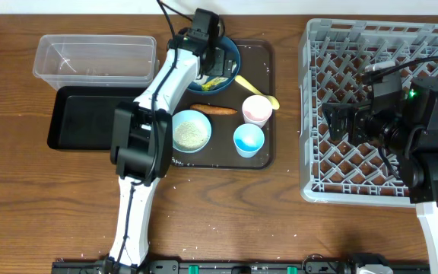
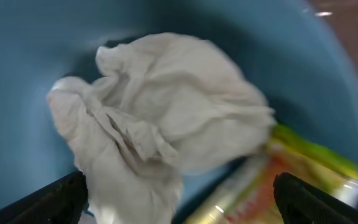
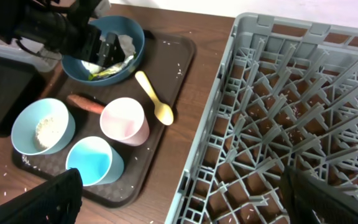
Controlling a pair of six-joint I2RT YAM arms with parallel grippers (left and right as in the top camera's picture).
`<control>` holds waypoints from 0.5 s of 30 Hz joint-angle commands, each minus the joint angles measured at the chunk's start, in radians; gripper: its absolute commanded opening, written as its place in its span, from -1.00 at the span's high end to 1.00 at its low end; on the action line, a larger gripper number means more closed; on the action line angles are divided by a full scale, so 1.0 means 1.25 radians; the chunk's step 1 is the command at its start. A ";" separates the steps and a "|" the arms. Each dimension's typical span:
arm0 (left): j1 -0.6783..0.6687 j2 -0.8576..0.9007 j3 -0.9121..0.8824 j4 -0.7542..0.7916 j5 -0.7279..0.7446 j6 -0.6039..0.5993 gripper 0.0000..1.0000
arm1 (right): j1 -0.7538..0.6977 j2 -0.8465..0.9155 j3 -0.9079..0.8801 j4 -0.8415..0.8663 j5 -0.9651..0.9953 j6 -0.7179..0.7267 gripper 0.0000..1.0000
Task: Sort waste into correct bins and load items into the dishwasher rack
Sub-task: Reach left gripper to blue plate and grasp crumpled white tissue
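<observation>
The crumpled white paper (image 2: 166,112) and a yellow-green scrap (image 2: 303,162) lie in the dark blue plate (image 1: 233,47) at the back of the brown serving tray. My left gripper (image 2: 179,194) is open, low over the plate, with one finger on each side of the paper. On the tray stand the light blue bowl (image 1: 191,131) holding rice, the orange stick (image 1: 213,109), the pink cup (image 1: 256,110), the light blue cup (image 1: 249,140) and the yellow spoon (image 1: 255,89). My right gripper (image 3: 182,193) is open and empty above the left edge of the grey rack (image 1: 318,152).
The clear tub (image 1: 96,57) stands at the back left with the black tray (image 1: 74,118) in front of it. The brown serving tray (image 1: 223,152) lies between them and the rack. Loose rice grains are scattered on the tray, the table and the rack floor.
</observation>
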 commanded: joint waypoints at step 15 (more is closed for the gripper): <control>-0.001 0.068 0.010 0.019 0.001 -0.034 -0.77 | -0.003 0.001 0.013 -0.010 -0.008 -0.011 -0.98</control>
